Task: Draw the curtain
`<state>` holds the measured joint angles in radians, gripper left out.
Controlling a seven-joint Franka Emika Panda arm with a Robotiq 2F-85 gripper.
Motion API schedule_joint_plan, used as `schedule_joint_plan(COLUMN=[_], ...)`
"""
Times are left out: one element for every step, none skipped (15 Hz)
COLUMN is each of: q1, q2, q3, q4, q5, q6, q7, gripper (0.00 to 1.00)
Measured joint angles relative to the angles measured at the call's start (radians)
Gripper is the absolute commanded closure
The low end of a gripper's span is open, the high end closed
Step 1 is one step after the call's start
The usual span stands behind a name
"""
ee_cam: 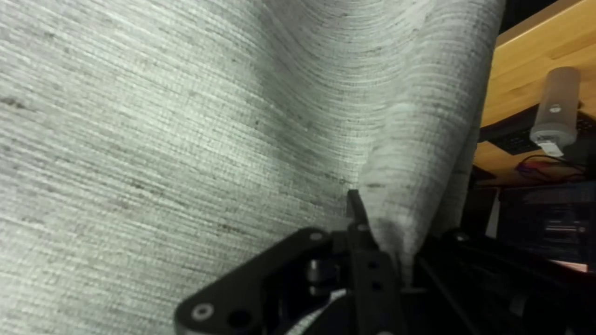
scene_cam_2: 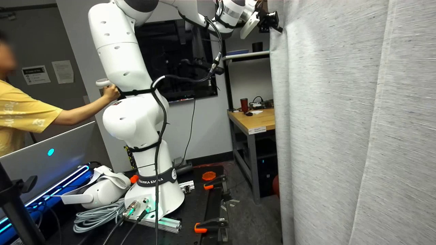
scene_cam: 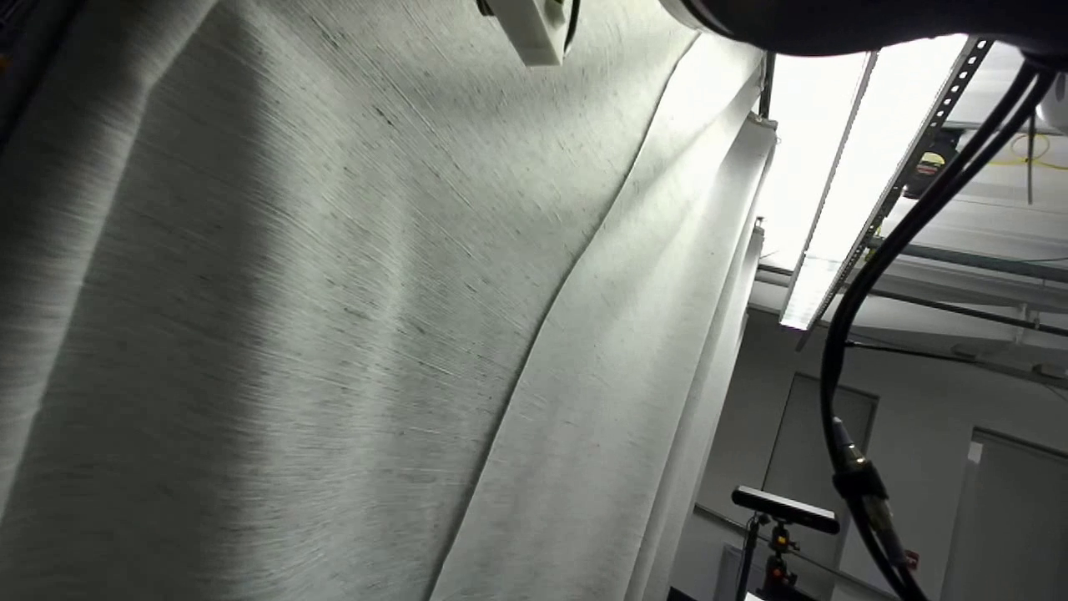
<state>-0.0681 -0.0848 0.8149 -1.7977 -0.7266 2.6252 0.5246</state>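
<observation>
Pale grey woven fabric forms the curtain (scene_cam_2: 333, 119), which hangs in soft vertical folds down the right side of an exterior view. In the wrist view we see the fingers (ee_cam: 375, 279) clamped on a gathered fold of it, near its edge. The white arm (scene_cam_2: 122, 64) reaches high to that spot. Past the edge we make out a wooden bench (scene_cam_2: 255, 120) bearing a red cup (scene_cam_2: 244, 104); farther along is a dark screen (scene_cam_2: 173, 51), and, well apart from the curtain, a person (scene_cam_2: 20, 112) in yellow is beyond a laptop (scene_cam_2: 68, 146).
</observation>
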Motion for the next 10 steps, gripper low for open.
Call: schedule_joint_plan(q1=[0.000,0.001,0.003,0.007,0.013,0.020,0.028,0.035,0.044,0.055], q2=[0.016,0.032,0.047,0.065,0.084,0.103,0.122,0.138,0.155,0.170], q3=[0.018,0.036,0.053,0.072,0.089,0.105,0.116,0.125,0.133,0.139], q4=[0.019,0.036,0.049,0.059,0.065,0.074,0.090,0.107,0.123,0.137], q5=[-0.015,-0.029,-0.042,-0.057,-0.071,-0.090,-0.111,-0.129,-0.147,-0.165], q6=[-0.001,-0.001,-0.001,-0.001,-0.001,-0.002,-0.007,-0.017,-0.027,-0.031], q7=[0.000,0.000,0.001,0.001,0.002,0.006,0.011,0.013,0.015,0.016], gripper=[1.00,1.00,1.00,1.00,1.00,1.00,1.00,1.00,1.00,1.00])
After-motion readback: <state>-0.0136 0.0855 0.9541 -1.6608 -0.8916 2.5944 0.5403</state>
